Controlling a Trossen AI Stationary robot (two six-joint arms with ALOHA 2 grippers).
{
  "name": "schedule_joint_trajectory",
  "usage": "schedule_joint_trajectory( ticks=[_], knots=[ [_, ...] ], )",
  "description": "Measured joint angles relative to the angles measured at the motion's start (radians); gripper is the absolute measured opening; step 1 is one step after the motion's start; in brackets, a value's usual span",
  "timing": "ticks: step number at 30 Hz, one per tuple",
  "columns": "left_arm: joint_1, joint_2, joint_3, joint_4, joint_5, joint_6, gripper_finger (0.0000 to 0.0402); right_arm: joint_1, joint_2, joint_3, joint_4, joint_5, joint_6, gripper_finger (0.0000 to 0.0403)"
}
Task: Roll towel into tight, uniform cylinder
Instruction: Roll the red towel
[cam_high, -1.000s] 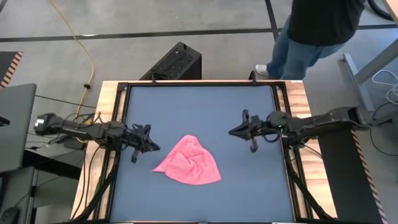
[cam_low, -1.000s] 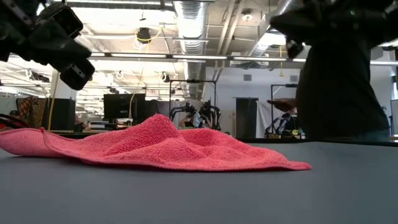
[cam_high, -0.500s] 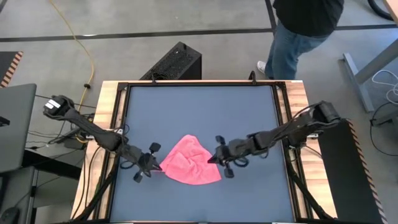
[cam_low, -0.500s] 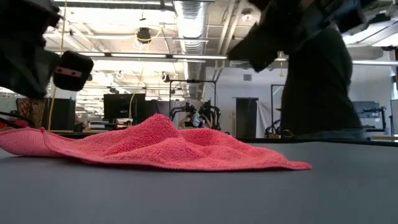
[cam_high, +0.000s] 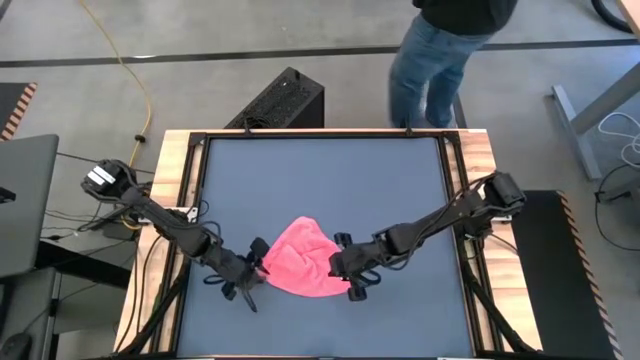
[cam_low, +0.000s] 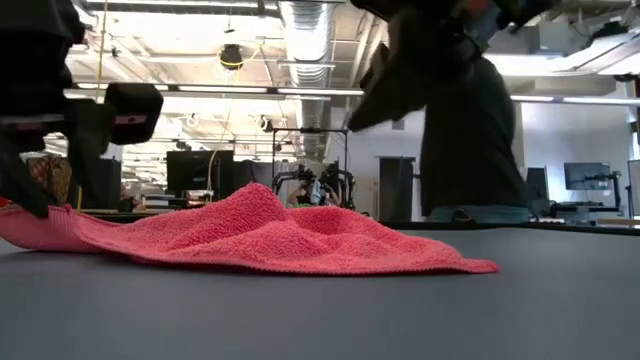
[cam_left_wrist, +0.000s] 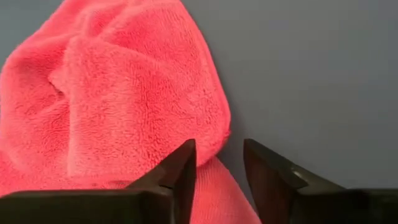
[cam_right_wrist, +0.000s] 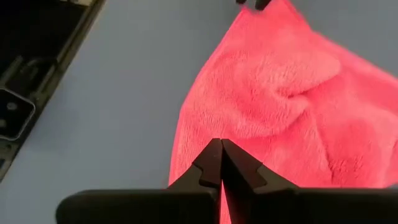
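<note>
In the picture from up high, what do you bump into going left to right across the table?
Left claw → towel → right claw.

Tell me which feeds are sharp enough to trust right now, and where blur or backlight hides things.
High view: evenly lit, crisp bright pink soft cloth towel on the dark grey tabletop. Low view: towel pile sharp, but both arms are dark backlit silhouettes against bright ceiling lights. Left wrist view: towel fibres clear, the left hand close and soft-edged. Right wrist view: towel slightly soft, the right hand dark, no glare.
</note>
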Motion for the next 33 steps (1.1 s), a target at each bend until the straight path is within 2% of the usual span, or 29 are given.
schedule_joint_trajectory(
  ticks=[5,11,15,19,24,33],
  knots=[
    [0.0,0.09,0.031,-0.002,0.0,0.029,0.0154,0.028,0.002,-0.002,-0.119,-0.001,0.002,0.0061],
    [0.0,0.183,0.09,0.003,0.008,0.035,0.0152,0.054,0.002,-0.002,-0.182,-0.001,0.008,0.0101],
    [0.002,0.201,0.107,0.0,0.016,0.045,0.0142,0.061,0.002,-0.002,-0.187,-0.001,0.015,0.0121],
    [0.006,0.195,0.107,-0.009,0.022,0.055,0.0105,0.075,0.002,-0.014,-0.195,0.0,0.018,0.0128],
    [0.007,0.195,0.107,-0.009,0.009,0.055,0.0015,0.099,0.002,-0.026,-0.2,0.0,0.018,0.0126],
    [0.008,0.16,0.106,-0.019,-0.005,0.071,0.0,0.126,0.035,-0.026,-0.196,0.062,0.025,0.0123]
  ],
)
